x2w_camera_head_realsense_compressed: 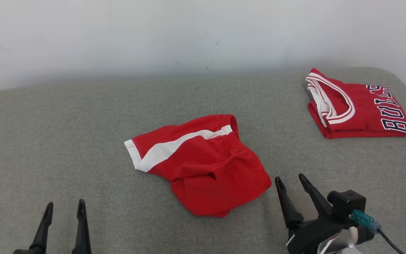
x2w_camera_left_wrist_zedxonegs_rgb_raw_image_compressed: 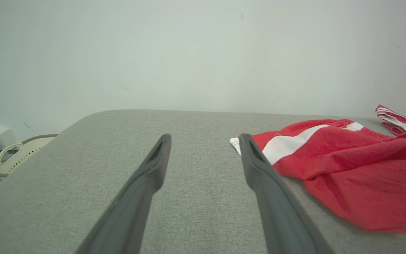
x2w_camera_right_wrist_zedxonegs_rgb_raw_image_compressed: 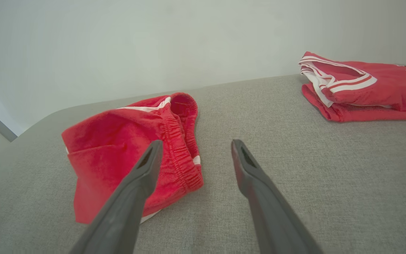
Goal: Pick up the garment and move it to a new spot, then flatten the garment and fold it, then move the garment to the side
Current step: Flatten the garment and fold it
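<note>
1. The red shorts (x2w_camera_head_realsense_compressed: pixel 199 162) are seen crumpled at the middle of the grey surface (x2w_camera_head_realsense_compressed: pixel 65 123). No flattening or fold is judged done, and whether they were already moved cannot be told.
2. The left fingers (x2w_camera_head_realsense_compressed: pixel 81 222) and right fingers (x2w_camera_head_realsense_compressed: pixel 283 199) are spread wide and empty, with the right fingers just beside the shorts.
3. A folded jersey (x2w_camera_head_realsense_compressed: pixel 358 109) lies well apart.
4. The shorts' underside is hidden by bunched cloth.

Perhaps a lab or test room, grey cloth-covered table (x2w_camera_head_realsense_compressed: pixel 65 123), bare white wall (x2w_camera_head_realsense_compressed: pixel 118 35)
</note>
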Motion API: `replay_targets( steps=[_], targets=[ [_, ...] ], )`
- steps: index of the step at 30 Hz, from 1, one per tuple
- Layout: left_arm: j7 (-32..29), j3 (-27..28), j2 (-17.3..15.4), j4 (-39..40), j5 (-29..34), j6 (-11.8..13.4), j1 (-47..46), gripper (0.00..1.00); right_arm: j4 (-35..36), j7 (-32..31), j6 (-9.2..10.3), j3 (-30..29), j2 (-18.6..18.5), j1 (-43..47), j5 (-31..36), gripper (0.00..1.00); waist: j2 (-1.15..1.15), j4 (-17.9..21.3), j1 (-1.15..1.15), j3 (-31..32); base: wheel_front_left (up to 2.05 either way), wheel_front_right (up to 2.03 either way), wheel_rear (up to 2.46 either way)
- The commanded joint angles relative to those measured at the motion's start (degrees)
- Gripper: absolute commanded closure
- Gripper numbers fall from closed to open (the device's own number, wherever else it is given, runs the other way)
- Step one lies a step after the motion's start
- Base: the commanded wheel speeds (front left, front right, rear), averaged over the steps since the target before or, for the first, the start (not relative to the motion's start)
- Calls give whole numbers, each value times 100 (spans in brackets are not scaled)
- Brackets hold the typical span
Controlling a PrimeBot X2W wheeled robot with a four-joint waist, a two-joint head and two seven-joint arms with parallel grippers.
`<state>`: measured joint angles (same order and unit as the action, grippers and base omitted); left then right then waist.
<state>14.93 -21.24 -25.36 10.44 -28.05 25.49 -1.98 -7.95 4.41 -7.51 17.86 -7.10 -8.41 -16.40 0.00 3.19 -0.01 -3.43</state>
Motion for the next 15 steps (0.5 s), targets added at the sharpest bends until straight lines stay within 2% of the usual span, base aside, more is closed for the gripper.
replay_targets(
  steps=[1,10,15],
  targets=[
    [31,122,45,36,98,-18,136,0,-47,-72,4,61,-78,10,-46,0,0,-54,1,1,0,0,0],
    [31,334,282,-36,244,-281,200,0,-404,-424,4,534,-436,-492,-211,0,0,-269,1,-43,0,0,0],
    [32,418,453,-105,332,-421,216,0,-905,-609,4,793,-629,-909,-439,0,0,-488,1,-29,0,0,0]
  ],
)
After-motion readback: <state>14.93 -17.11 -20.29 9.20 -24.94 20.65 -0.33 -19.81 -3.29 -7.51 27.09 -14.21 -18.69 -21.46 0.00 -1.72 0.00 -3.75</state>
